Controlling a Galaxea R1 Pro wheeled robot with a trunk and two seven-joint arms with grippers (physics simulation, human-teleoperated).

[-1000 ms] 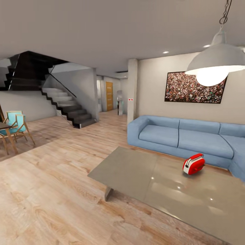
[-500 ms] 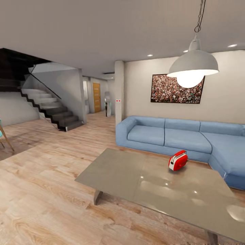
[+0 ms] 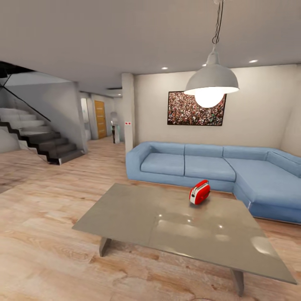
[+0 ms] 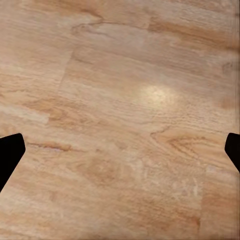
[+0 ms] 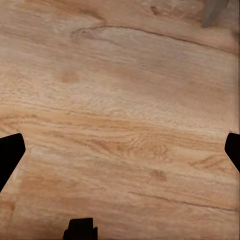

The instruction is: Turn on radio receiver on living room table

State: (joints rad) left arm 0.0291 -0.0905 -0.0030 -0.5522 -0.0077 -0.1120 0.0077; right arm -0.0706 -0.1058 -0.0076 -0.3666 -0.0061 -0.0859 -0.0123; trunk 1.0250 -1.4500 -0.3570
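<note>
Living room: light plank floor, pale walls, blue L-shaped sofa at 3-4 o'clock in the head view, crowd picture on the wall above it, grey pendant lamp at 12-1 o'clock, stairs cut by the frame edge at 9 o'clock. The table spreads across centre to 4 o'clock, glossy grey-taupe surface with one seam. The radio receiver sits on the far half of that surface, near the sofa-side edge, at about 2 o'clock from frame centre, tilted a little, well apart from the robot.

Change: the whole head picture has slid over the last second. Stairs pushed out at 9 o'clock, chairs gone from view, more sofa showing at 3 o'clock, table now more centred. That is camera and base turning, not the things moving. Judgement: robot is squaring up to the table, approach phase, nothing reached for yet.

Left gripper: jaws wide, dark tips at opposite frame edges, bare floor between, holding nothing. Right gripper: jaws wide too, empty, floor below, a grey table leg cut at the frame corner.

Hard to make out: the radio's dial and any switch are too small to tell, so on/off state cannot be told; table's near 5 o'clock corner cut off
</note>
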